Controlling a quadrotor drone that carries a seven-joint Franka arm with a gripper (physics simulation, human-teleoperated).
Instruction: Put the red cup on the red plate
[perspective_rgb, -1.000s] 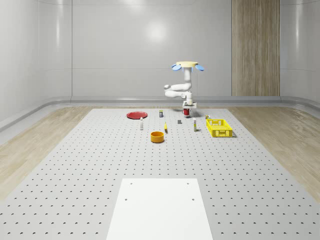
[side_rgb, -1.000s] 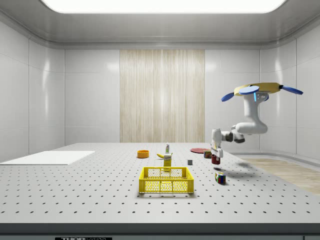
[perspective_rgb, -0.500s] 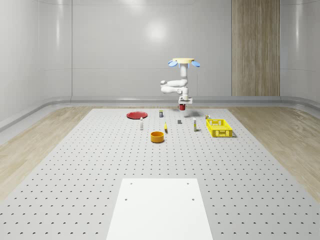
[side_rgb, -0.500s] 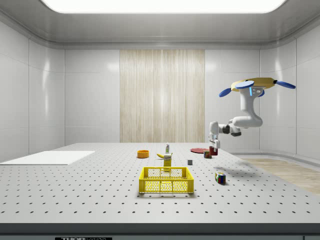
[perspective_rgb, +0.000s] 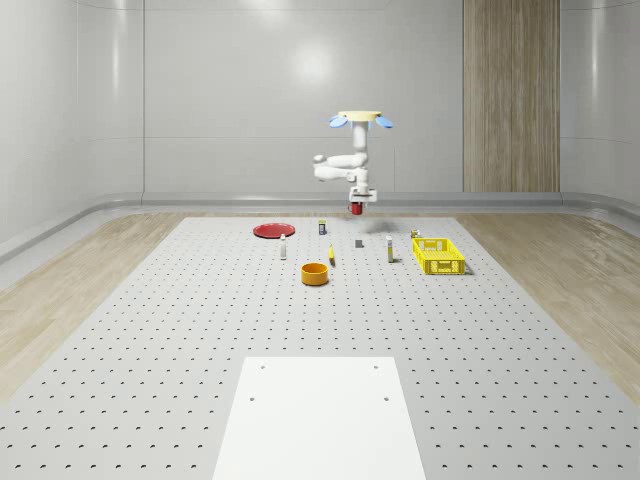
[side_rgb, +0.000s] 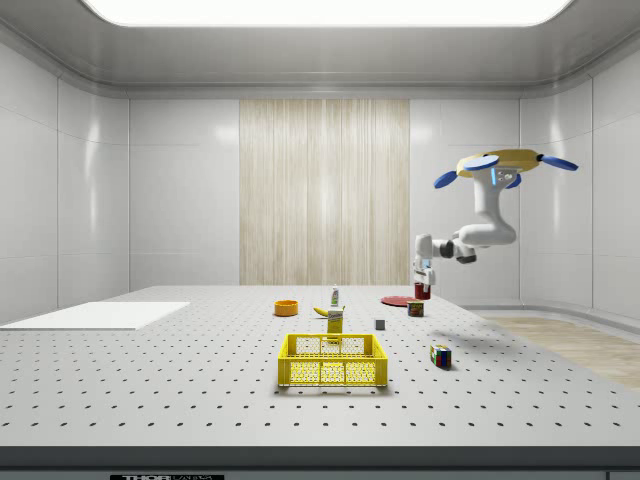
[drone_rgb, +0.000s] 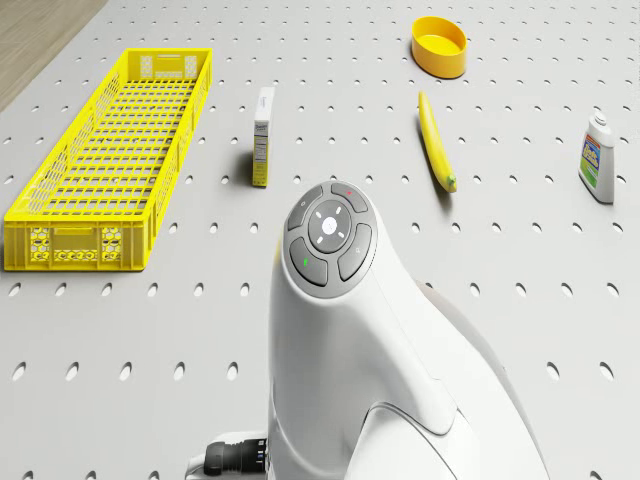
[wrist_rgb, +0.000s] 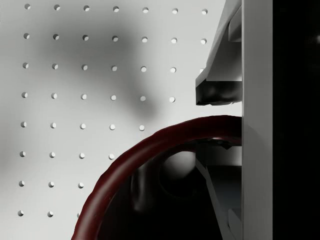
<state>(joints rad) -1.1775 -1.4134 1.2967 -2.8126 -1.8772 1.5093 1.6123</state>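
One glossy red cup (perspective_rgb: 357, 208) pinched by rim between closed two-finger gripper (wrist_rgb: 220, 122), airborne under hovering drone (perspective_rgb: 358, 119). Flat red round plate (perspective_rgb: 272, 231) well off sideways, lower. Risk: rim slipping mid-transit.

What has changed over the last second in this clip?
The drone has climbed and shifted toward the whole-scene view's left, now hovering over the perforated table's far end. Its gripper has lifted the small red cup well above the table, the fingers clamped on its rim. The flat red plate, yellow crate and round orange bowl stayed put.
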